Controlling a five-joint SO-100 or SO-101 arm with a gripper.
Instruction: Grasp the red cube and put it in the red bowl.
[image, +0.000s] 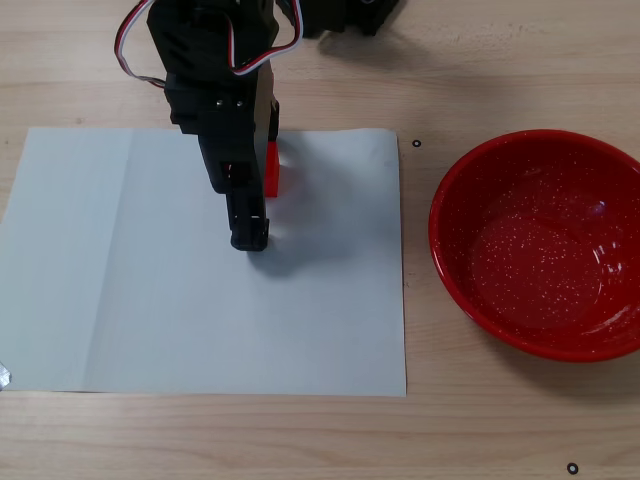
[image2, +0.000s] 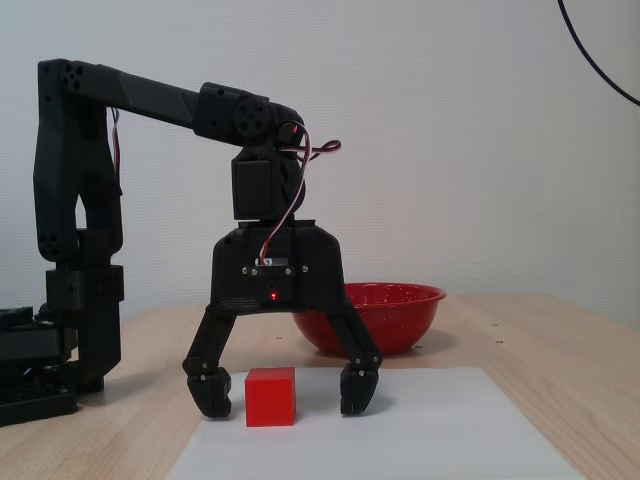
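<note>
The red cube (image: 272, 170) sits on a white paper sheet (image: 150, 300); in a fixed view from above the arm hides most of it. In a fixed view from the side the cube (image2: 271, 397) stands between the two spread fingers. My gripper (image2: 285, 393) points straight down, open, with its fingertips (image2: 358, 390) near the paper on either side of the cube and not touching it. From above, the gripper (image: 255, 185) shows one fingertip (image: 250, 236). The red bowl (image: 470, 200) stands empty on the table to the right of the paper; from the side the bowl (image2: 400, 315) is behind the gripper.
The arm's base (image2: 70, 300) stands at the left in the side view. Small black marks (image: 416, 143) dot the wooden table (image: 500, 420). The paper lies flat around the gripper.
</note>
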